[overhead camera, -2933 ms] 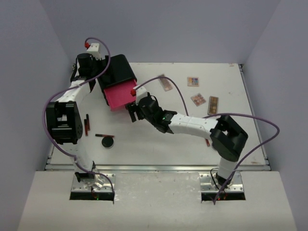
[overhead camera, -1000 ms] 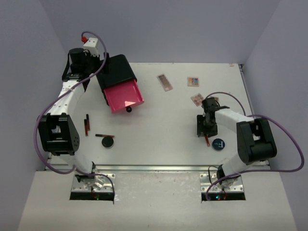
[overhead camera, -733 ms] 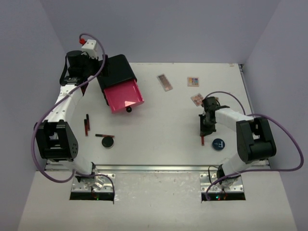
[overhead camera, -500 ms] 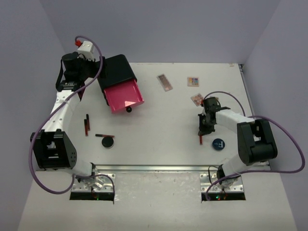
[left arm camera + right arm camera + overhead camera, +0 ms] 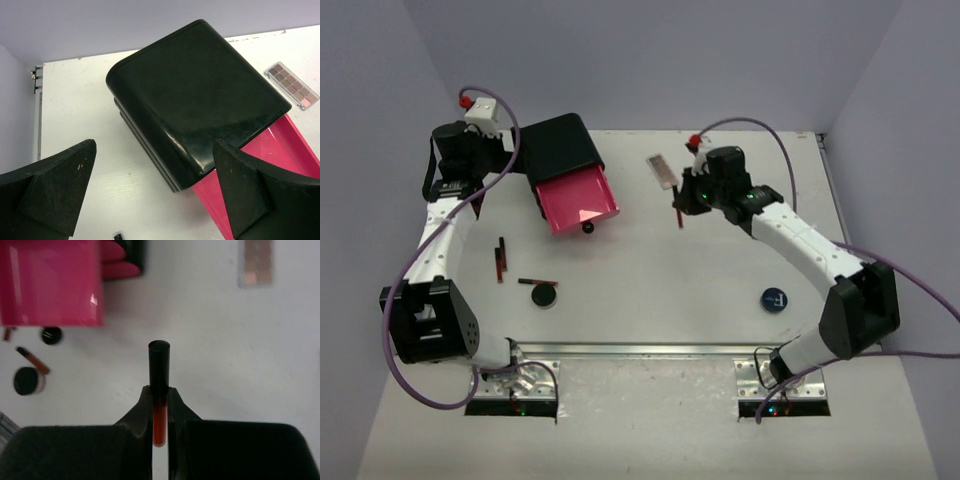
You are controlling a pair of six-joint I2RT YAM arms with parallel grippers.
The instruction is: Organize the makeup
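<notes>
My right gripper (image 5: 682, 203) is shut on a thin red stick (image 5: 159, 412) with a black cap, held above the table behind the middle. A tan-swatch palette (image 5: 662, 170) lies just beyond it. The black chest (image 5: 560, 145) stands at the back left with one pink drawer (image 5: 578, 200) pulled out. My left gripper (image 5: 155, 150) hangs open above the chest's left side, touching nothing. Three more red sticks (image 5: 500, 260) (image 5: 537, 282) and a round dark compact (image 5: 544, 295) lie at the near left. A blue round compact (image 5: 775, 299) sits at the near right.
The chest's other pink drawer fronts (image 5: 117, 260) are shut. A small black knob (image 5: 588, 228) sits at the open drawer's front edge. The right arm stretches across the right half of the table and hides what lies under it.
My right gripper shut on the red stick at the near right, lifted it and carried it to the back middle. The left arm drew back to the left of the chest.
</notes>
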